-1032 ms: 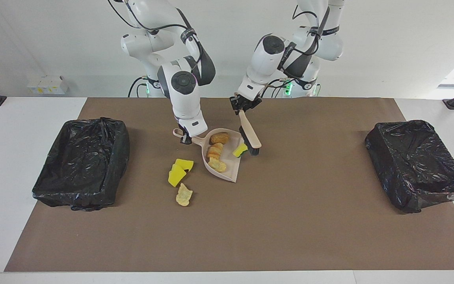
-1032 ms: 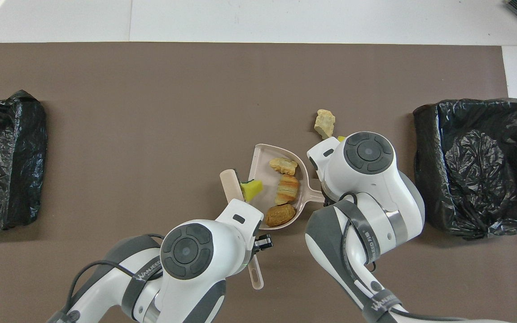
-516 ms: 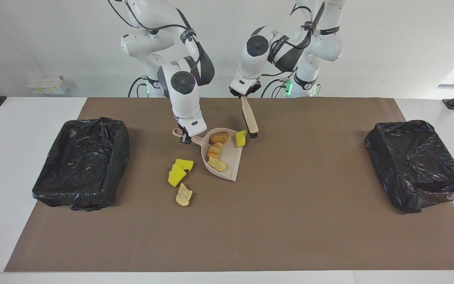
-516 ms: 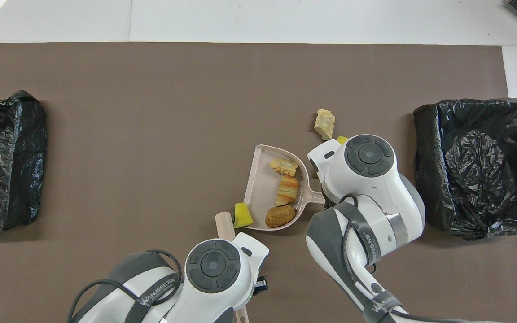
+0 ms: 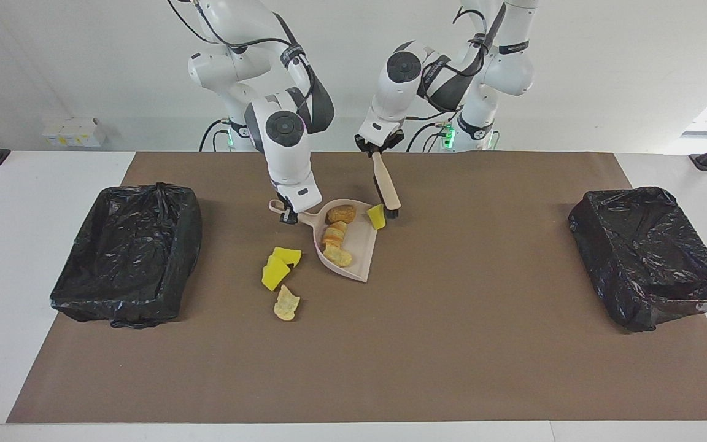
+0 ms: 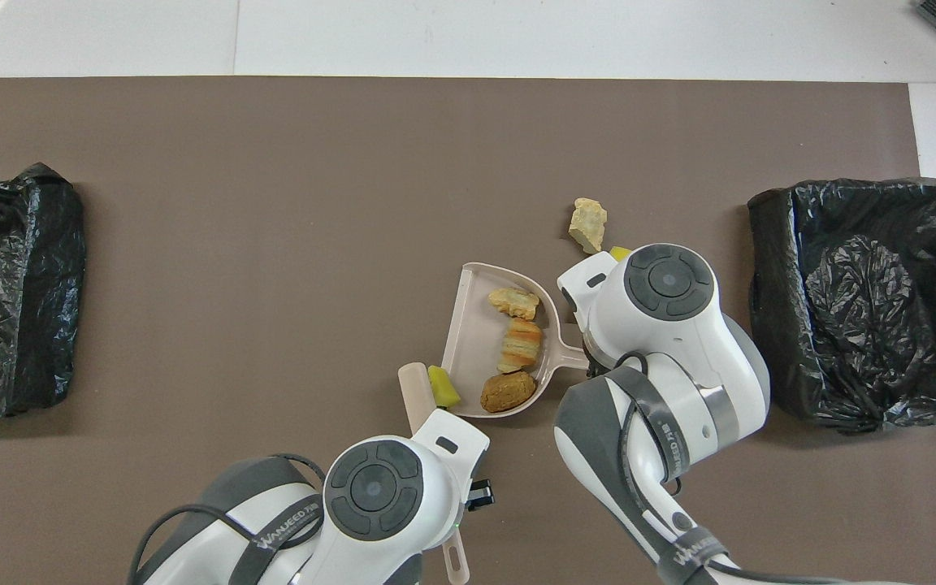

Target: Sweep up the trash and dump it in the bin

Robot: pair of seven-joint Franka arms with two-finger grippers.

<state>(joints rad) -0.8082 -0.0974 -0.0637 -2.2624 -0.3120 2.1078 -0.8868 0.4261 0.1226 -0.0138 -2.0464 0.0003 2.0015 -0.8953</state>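
Beige dustpan [image 5: 346, 245] is being held by its handle in the right hand [image 5: 288, 216], three rolls [image 5: 336, 236] inside. Left hand [image 5: 376, 149] is gripping the brush [image 5: 387, 191], nudging a sponge block [image 5: 377, 216], seemingly at the dustpan's rim. Next: push it in.

We count two black-lined bins [image 5: 127, 253] — three bread rolls [image 5: 341, 214], three yellow sponge blocks [image 5: 377, 216], one pale chip [image 5: 286, 303], one dustpan [image 5: 361, 256], one brush [image 5: 386, 189].
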